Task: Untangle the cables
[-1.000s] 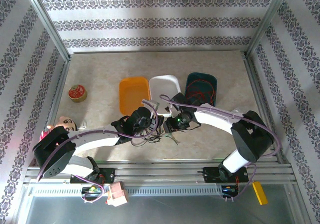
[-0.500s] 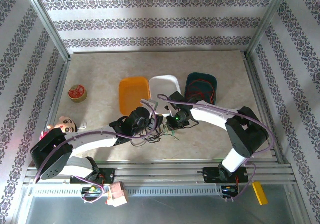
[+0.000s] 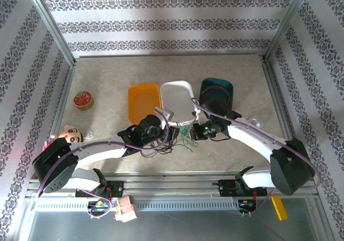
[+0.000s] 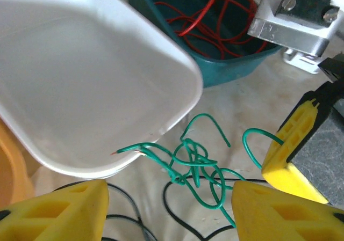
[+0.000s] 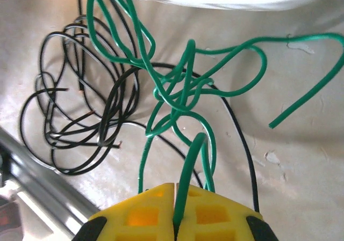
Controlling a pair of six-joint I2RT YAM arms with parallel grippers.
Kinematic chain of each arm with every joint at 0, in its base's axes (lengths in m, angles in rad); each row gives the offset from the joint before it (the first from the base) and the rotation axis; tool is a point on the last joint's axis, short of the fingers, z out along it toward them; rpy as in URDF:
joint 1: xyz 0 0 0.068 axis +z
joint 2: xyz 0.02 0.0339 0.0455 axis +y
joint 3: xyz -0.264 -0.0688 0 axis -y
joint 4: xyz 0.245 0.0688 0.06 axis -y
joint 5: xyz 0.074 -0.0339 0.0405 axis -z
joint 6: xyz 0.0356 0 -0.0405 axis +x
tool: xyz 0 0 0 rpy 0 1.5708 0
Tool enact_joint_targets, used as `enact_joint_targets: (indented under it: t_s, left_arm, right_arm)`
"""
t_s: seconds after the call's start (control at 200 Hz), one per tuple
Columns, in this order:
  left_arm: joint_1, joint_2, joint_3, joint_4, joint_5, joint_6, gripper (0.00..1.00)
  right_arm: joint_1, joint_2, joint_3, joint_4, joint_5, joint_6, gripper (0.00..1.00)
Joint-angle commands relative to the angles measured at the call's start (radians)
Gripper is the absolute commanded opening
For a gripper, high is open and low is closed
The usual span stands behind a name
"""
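A knotted green cable (image 3: 185, 132) lies just in front of the white tray (image 3: 177, 93). My right gripper (image 3: 196, 132) is shut on one of its loops. In the right wrist view the strand (image 5: 177, 90) runs up from between the closed yellow fingers (image 5: 174, 209). A bundle of black cables (image 5: 80, 107) lies to its left, one black strand passing under the green knot. My left gripper (image 4: 169, 198) stands open over the green tangle (image 4: 196, 160) and black strands (image 4: 177, 211), holding nothing. Red cables (image 4: 215, 15) lie coiled in the teal tray (image 3: 216, 85).
An orange tray (image 3: 144, 101) stands left of the white one. A red round tin (image 3: 83, 99) and a small doll figure (image 3: 69, 133) are at the far left. The right gripper's yellow finger (image 4: 293, 144) is close to my left one. Metal rails run along the near edge.
The right arm has swung out to the right, drawing the green cable rightward away from the black bundle. The left arm has stayed in place.
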Motion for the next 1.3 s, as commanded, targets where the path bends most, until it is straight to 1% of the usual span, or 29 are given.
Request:
enact_joint_targets:
  t_s: [0.0, 0.09, 0.32, 0.385, 0.555, 0.705, 0.845, 0.919, 1.019, 1.049, 1.069, 1.084, 1.134, 1.179, 1.294]
  left_arm:
    - [-0.014, 0.003, 0.009, 0.086, 0.077, 0.028, 0.62]
    - [-0.007, 0.034, 0.02, 0.1, 0.083, 0.016, 0.63]
    - [0.03, 0.152, 0.041, 0.18, 0.092, -0.033, 0.64]
    - [0.032, 0.177, 0.051, 0.192, 0.089, -0.036, 0.61]
    - [0.035, 0.227, 0.059, 0.245, 0.101, -0.057, 0.44]
    - [0.035, 0.271, 0.063, 0.271, 0.134, -0.084, 0.2]
    - [0.035, 0.288, 0.051, 0.277, 0.153, -0.106, 0.0]
    - [0.035, 0.267, 0.031, 0.271, 0.148, -0.115, 0.0]
    - [0.035, 0.201, -0.015, 0.279, 0.117, -0.119, 0.0]
    - [0.036, 0.177, -0.028, 0.278, 0.113, -0.121, 0.11]
    - [0.037, 0.157, -0.035, 0.278, 0.114, -0.123, 0.23]
    - [0.037, 0.144, -0.04, 0.278, 0.113, -0.124, 0.29]
    - [0.037, 0.099, -0.053, 0.282, 0.125, -0.13, 0.41]
    - [0.037, 0.059, -0.059, 0.288, 0.149, -0.121, 0.49]
    - [0.042, -0.012, -0.053, 0.287, 0.215, -0.116, 0.62]
  right_arm:
    - [-0.028, -0.046, -0.031, 0.015, -0.106, 0.002, 0.01]
    - [-0.034, -0.067, -0.038, 0.027, -0.158, -0.004, 0.0]
    - [-0.034, -0.088, -0.034, 0.066, -0.233, 0.011, 0.01]
    - [-0.034, -0.092, -0.032, 0.068, -0.245, 0.014, 0.0]
    - [-0.035, -0.107, -0.033, 0.071, -0.248, 0.014, 0.0]
    - [-0.053, -0.135, -0.039, 0.077, -0.244, 0.02, 0.0]
    - [-0.104, -0.185, -0.047, 0.094, -0.219, 0.041, 0.0]
    - [-0.149, -0.223, -0.054, 0.103, -0.191, 0.06, 0.0]
    - [-0.218, -0.268, -0.067, 0.11, -0.16, 0.069, 0.0]
    - [-0.234, -0.278, -0.07, 0.112, -0.155, 0.07, 0.0]
    - [-0.241, -0.283, -0.071, 0.113, -0.15, 0.071, 0.0]
    - [-0.244, -0.286, -0.072, 0.114, -0.151, 0.071, 0.0]
    - [-0.249, -0.29, -0.072, 0.118, -0.161, 0.068, 0.0]
    - [-0.246, -0.288, -0.07, 0.12, -0.174, 0.067, 0.0]
    - [-0.233, -0.276, -0.066, 0.136, -0.201, 0.071, 0.0]
